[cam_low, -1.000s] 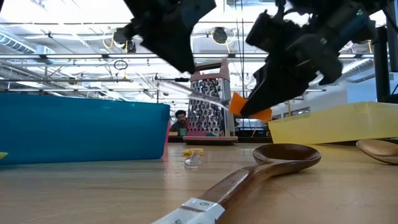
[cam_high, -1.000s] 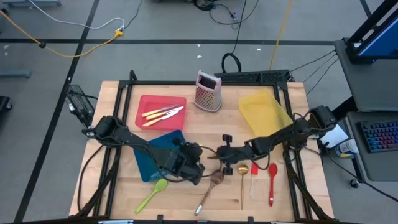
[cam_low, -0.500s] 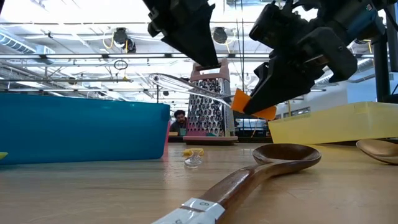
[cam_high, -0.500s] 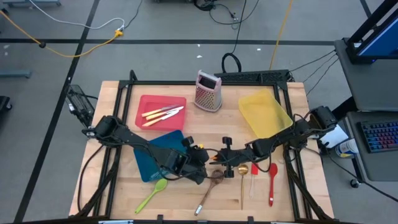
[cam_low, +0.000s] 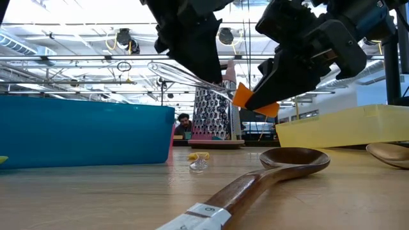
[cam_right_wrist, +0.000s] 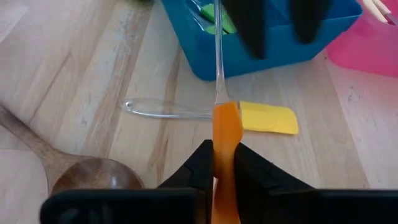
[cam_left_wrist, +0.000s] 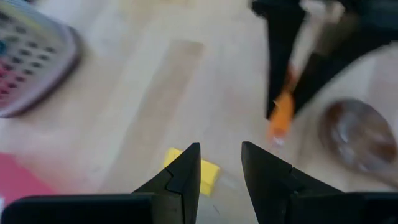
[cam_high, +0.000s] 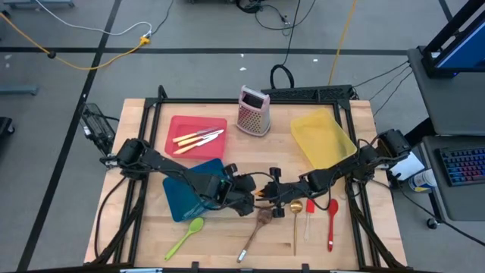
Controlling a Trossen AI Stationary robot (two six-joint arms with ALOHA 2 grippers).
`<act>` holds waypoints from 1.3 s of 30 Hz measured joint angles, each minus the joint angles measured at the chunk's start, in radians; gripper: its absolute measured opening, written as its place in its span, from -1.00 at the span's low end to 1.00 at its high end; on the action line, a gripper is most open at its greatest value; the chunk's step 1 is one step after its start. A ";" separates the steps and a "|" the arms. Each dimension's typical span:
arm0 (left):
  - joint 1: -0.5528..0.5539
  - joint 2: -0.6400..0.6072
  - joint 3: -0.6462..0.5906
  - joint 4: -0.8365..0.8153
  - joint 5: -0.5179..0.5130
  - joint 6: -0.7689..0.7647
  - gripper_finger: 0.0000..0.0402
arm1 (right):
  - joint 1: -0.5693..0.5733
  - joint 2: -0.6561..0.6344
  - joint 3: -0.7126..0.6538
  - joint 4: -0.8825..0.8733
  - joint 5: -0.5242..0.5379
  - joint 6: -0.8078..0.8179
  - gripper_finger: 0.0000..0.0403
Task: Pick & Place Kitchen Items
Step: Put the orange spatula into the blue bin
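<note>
The left wrist view is soft all over: the grater (cam_left_wrist: 31,68) runs off the edge, and the wooden spoon (cam_left_wrist: 359,138) is only a brown blur. The left gripper (cam_left_wrist: 219,167) covers part of the yellow spatula (cam_left_wrist: 206,173). In the low view both arms leave through the top edge, and the blue bin (cam_low: 86,131) hides whatever sits behind it. In the right wrist view the orange spatula (cam_right_wrist: 226,140) has its blade end buried between the right gripper's (cam_right_wrist: 225,163) fingers. From above, that spatula is too small to make out.

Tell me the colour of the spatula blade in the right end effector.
Orange, on the spatula; clearest in the right wrist view.
</note>
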 joint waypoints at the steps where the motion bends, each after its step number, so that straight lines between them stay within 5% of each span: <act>1: 0.000 0.000 0.000 0.000 0.028 0.008 -0.39 | 0.000 0.000 0.000 0.000 0.000 0.000 -0.86; 8: 0.000 0.004 0.000 0.003 0.143 0.007 -0.39 | 0.000 0.000 0.000 0.009 0.000 -0.001 -0.83; 39: -0.003 0.048 0.001 -0.011 0.118 0.042 -0.43 | -0.001 0.000 0.000 0.053 0.000 -0.004 -0.79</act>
